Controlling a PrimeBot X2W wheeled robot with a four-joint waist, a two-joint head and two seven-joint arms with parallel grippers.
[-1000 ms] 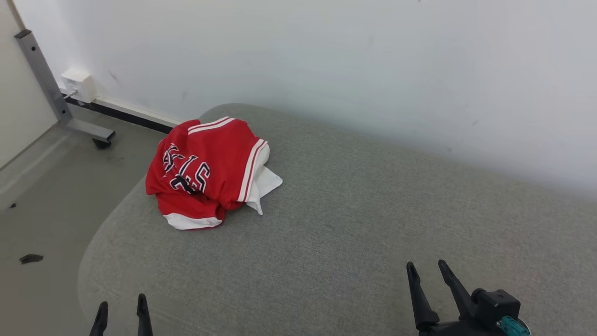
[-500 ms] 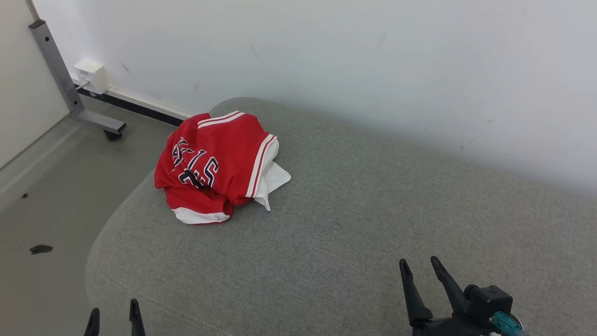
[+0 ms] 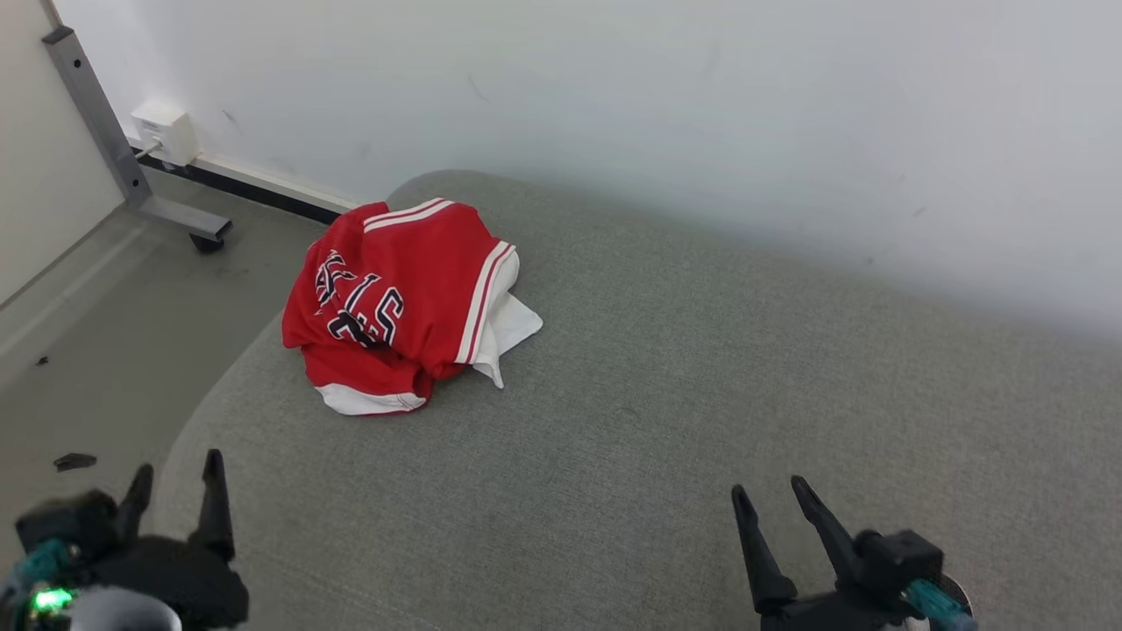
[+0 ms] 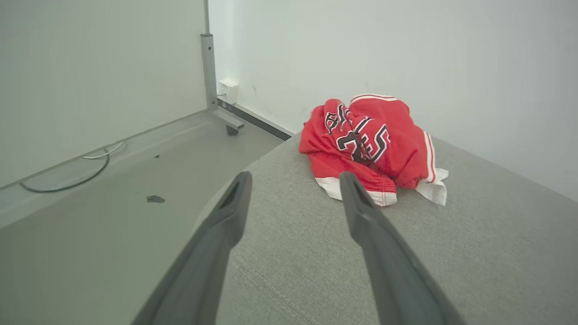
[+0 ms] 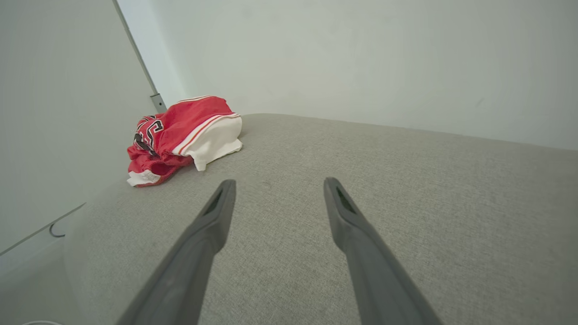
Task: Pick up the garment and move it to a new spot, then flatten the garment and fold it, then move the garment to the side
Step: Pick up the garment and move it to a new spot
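Nearest in the head view, the left gripper point(image 3: 175, 466) was at the lower left, above the rounded edge of the grey cushion point(image 3: 666, 421). Its two dark fingers were spread apart and nothing was between them. The right gripper point(image 3: 770, 488) was at the lower right, over the cushion, and its fingers were also spread and held nothing. In both wrist views the fingers pointed forward over the fabric with a wide gap. I could not tell whether the tips touched the cushion.

Further away, the garment point(image 3: 394, 307) lay in a crumpled heap near the far left corner of the cushion, close to its edge and well apart from both grippers. It was red, with white bands, thin stripes and dark letters. A white part came out from under the heap on its right side.

To the left of the cushion was the grey floor point(image 3: 105, 333), with a small dark scrap point(image 3: 74, 460) on it. The left wrist view also showed a thin cable point(image 4: 72, 186) near the wall base. Behind these, a grey metal post point(image 3: 92, 114) stood on a foot with a wheel. A small white box point(image 3: 162, 131) was fixed low on the white wall point(image 3: 701, 105) behind the cushion.
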